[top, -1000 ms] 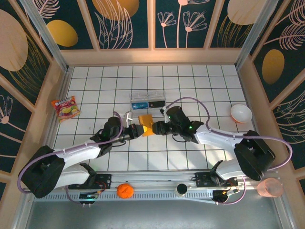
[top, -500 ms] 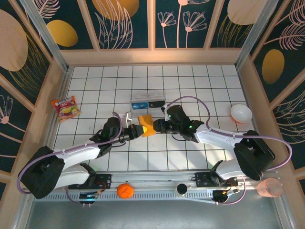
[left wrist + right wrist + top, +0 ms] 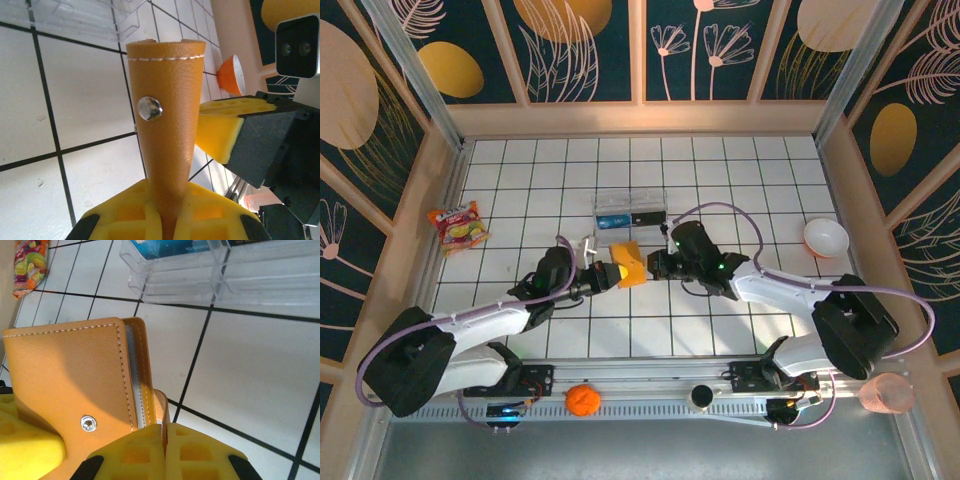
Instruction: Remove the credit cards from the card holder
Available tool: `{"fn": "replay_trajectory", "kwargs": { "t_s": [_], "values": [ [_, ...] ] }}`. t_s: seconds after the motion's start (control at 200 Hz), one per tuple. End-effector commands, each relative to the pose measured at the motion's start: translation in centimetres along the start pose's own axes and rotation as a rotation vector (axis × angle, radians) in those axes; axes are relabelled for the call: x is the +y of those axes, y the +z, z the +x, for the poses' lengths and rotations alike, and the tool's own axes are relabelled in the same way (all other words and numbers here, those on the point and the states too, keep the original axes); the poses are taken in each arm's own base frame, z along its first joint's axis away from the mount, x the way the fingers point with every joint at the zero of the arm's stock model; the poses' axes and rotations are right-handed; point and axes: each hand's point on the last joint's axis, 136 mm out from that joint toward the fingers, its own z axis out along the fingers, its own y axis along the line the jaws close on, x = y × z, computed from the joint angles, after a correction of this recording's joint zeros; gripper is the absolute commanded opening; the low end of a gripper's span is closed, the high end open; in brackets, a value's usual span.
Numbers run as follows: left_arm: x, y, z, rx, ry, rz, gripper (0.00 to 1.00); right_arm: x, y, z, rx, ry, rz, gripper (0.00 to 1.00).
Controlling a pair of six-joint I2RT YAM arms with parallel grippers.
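Over the tiled surface (image 3: 500,190), left end effector (image 3: 604,274) and right end effector (image 3: 652,266) clench the card holder (image 3: 626,260); uneven pulling could slip it loose.

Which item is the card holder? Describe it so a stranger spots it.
Find the white tiled table, then the clear plastic box mid-table. Just nearer, gripped between left gripper and right gripper, is the card holder: orange-tan stitched leather, unlike the transparent box.

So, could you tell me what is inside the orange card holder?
Between the leather flaps of the card holder a thin pale grey edge shows; card or lining, I cannot tell. The pockets are hidden, since the holder is nearly closed.
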Motion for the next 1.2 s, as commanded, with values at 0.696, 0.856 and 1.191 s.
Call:
{"fn": "replay_trajectory", "kwargs": {
  "t_s": [0.696,0.856,1.191],
  "values": [
    [3.1,0.1,2.5,0.113,0.002,-0.106,0.58,4.9,-0.8,3.0,0.131,-0.090,-0.095,0.00],
    [4.0,-1.1,1.1,0.063,0.018,-0.173,0.63,8.3,-0.5,2.3,0.151,-0.150,-0.161,0.00],
    [6.2,-3.2,-0.2,-0.037,0.011,-0.285,0.59,6.8,0.0,2.2,0.139,-0.138,-0.080,0.00]
  ]
}}
